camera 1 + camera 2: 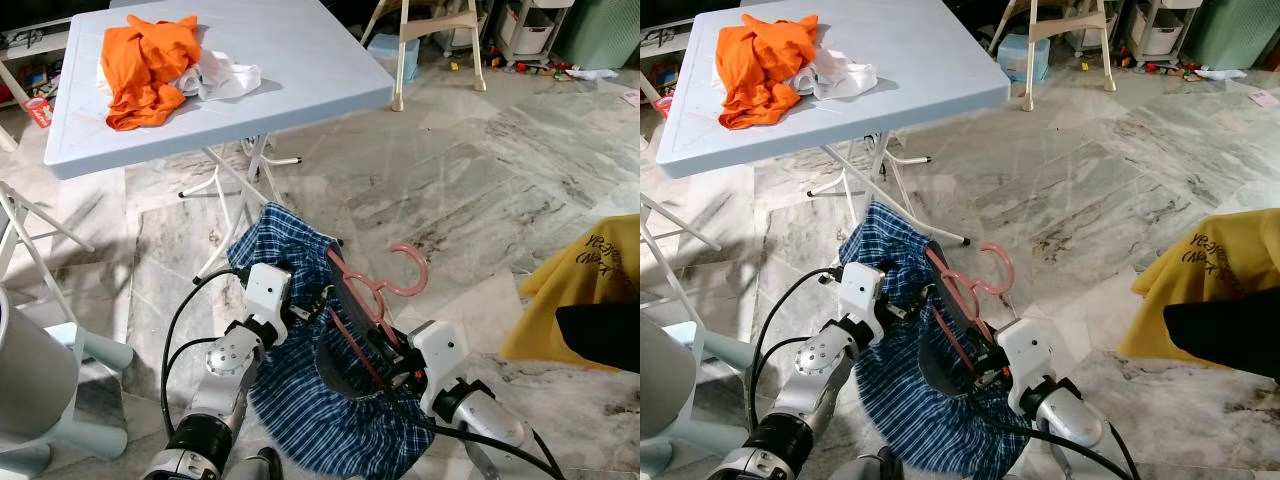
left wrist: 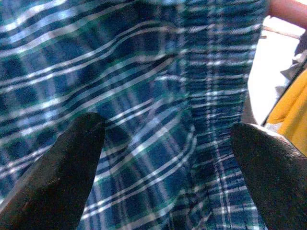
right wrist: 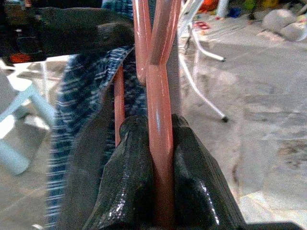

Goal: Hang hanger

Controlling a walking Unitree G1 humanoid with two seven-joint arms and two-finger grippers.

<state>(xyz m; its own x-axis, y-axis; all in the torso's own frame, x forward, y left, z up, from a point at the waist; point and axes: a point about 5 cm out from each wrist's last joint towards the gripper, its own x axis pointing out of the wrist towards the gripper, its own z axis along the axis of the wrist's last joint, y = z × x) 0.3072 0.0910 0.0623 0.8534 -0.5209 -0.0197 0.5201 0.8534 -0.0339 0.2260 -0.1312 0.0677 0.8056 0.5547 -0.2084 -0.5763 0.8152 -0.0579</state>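
Observation:
A pink plastic hanger (image 1: pixel 372 290) stands tilted above the floor, hook uppermost, with a blue plaid shirt (image 1: pixel 300 405) draped over it and hanging down. My right gripper (image 3: pixel 159 158) is shut on the hanger's (image 3: pixel 158 81) upper sloping arm, seen low and right of centre as the right gripper (image 1: pixel 396 366). My left gripper (image 1: pixel 312 306) reaches in from the left against the shirt's upper part. Its fingers (image 2: pixel 62 167) stand wide open with plaid cloth (image 2: pixel 153 81) spread close between and ahead of them.
A pale blue folding table (image 1: pixel 300 60) stands ahead on the left, carrying an orange garment (image 1: pixel 145 60) and a white cloth (image 1: pixel 225 78). A yellow garment (image 1: pixel 590 280) lies at the right. White chair legs (image 1: pixel 25 240) are at the left; marble floor lies ahead.

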